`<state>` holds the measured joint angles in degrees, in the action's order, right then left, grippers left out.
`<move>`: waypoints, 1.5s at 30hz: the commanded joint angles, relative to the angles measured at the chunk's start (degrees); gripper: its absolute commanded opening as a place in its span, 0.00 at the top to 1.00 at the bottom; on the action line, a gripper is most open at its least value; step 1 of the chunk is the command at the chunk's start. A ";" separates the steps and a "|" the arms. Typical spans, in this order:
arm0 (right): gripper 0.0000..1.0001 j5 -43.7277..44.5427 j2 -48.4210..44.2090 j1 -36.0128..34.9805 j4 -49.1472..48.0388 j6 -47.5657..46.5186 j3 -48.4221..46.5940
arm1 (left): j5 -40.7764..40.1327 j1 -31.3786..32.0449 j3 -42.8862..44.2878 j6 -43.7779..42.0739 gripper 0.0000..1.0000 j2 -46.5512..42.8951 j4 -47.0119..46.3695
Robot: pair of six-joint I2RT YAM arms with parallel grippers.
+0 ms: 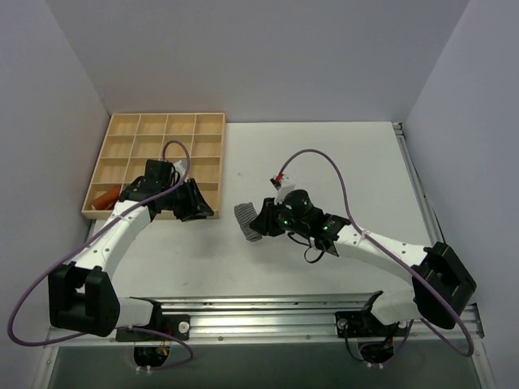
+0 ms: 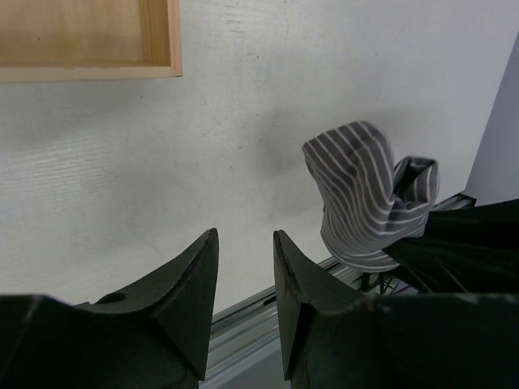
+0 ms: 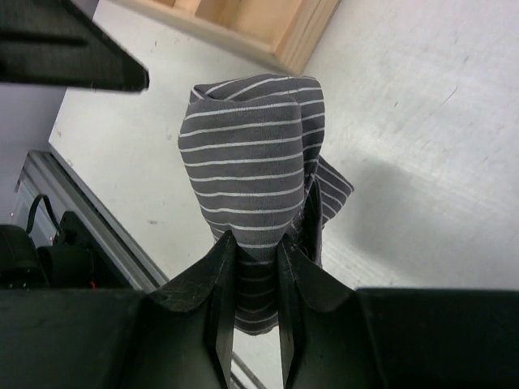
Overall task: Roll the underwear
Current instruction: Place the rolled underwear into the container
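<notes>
Open table (image 1: 340,154) between wooden tray (image 1: 224,154) and underwear (image 1: 246,220)

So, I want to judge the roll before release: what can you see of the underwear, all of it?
The underwear is soft dark grey cloth with thin white stripes, bunched into a loose roll, one fold flaring out sideways. The right tool pinches one end between its jaws. It is over the middle of the white table; whether it rests there or is lifted I cannot tell. Nothing else touches it.

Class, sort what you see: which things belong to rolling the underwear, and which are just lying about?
In the job: grey striped underwear; right gripper, shut on it; left gripper, open.
Lying about: wooden tray; orange cloth in it.
</notes>
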<state>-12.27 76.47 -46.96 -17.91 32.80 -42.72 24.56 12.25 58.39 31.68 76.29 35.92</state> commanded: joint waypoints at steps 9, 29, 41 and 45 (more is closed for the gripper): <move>1.00 -3.20 21.25 4.77 4.37 -11.70 -27.48 | -19.71 -1.88 11.38 12.07 0.62 -2.82 7.23; 1.00 -9.62 55.10 1.52 5.34 -16.45 -59.67 | -17.70 -5.13 12.82 14.46 0.57 -13.01 8.99; 1.00 -8.13 57.21 -0.68 5.95 -10.48 -57.56 | -17.09 -5.13 11.40 13.58 0.56 -13.01 8.29; 1.00 -3.55 58.01 -0.59 10.26 -9.16 -58.62 | -17.17 -5.13 10.69 13.67 0.55 -13.10 7.94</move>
<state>-19.27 133.36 -47.27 -12.16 21.61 -100.92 6.72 7.40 69.67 45.87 63.83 44.84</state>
